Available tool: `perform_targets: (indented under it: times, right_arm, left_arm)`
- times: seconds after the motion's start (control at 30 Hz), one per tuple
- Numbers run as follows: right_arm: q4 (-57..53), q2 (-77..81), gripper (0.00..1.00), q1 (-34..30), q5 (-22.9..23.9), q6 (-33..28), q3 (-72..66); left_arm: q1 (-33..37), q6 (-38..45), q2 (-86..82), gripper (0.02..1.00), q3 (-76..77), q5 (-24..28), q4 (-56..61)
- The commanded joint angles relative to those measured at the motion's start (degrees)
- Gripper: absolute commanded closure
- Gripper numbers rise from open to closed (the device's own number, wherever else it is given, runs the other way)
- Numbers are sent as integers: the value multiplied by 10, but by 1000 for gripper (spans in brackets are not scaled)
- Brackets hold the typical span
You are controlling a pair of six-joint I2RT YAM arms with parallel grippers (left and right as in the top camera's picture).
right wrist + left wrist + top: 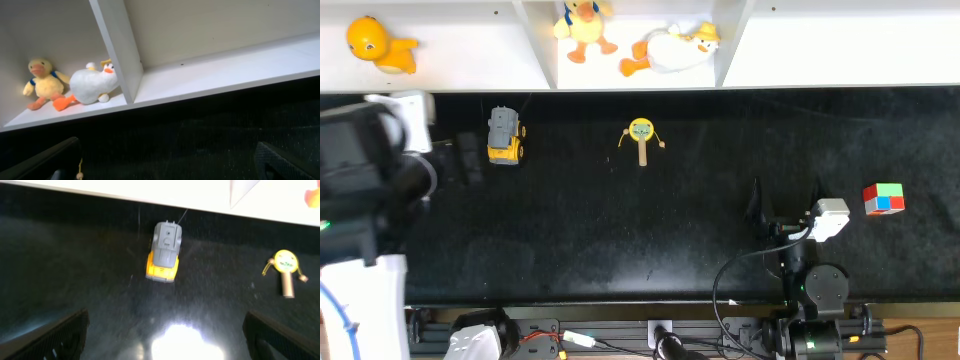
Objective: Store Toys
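Here, the left gripper (165, 335) is seen with its fingers spread wide apart and nothing held, facing the white shelf (640, 80). The toy truck (165, 259) is set on the black table (620, 230) just before the shelf, as is a small rattle (286, 270). The right gripper (165, 160) is likewise held apart, empty. The shelf's middle compartment is occupied by a yellow duck (44, 82) and a white goose (92, 85).
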Motion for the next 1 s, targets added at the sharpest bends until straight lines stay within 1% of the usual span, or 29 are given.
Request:
perform_targets:
  times: [0.03, 0.23, 0.3, 0.37, 0.53, 0.83, 0.9, 0.97, 1.0]
  right_arm:
    - [3, -4, 5, 3, 6, 4, -8]
    - [3, -4, 7, 3, 6, 4, -8]
    - [3, -4, 5, 3, 6, 4, -8]
    - [3, -4, 7, 3, 6, 4, -8]
    - [3, -4, 7, 3, 6, 4, -8]
    - [3, -4, 7, 3, 6, 4, -8]
    - [3, -4, 5, 3, 6, 4, -8]
    - [3, -4, 5, 3, 6, 4, -8]
    - [3, -4, 5, 3, 6, 4, -8]
  left_arm:
    - [-42, -49, 29, 20, -72, -59, 77]
    - [-50, -39, 109, 20, -105, -59, 189]
    - [-50, -17, 145, 20, -105, -41, 218]
    - [-50, -14, 182, 20, -105, -28, 243]
    - [-50, -14, 261, 20, -105, -11, 273]
    - [-50, -14, 307, 18, -105, -19, 308]
    - [-50, -14, 310, 47, -105, -27, 309]
    - [-50, -14, 312, 123, -105, -35, 309]
    - [-50, -14, 313, 139, -106, -38, 309]
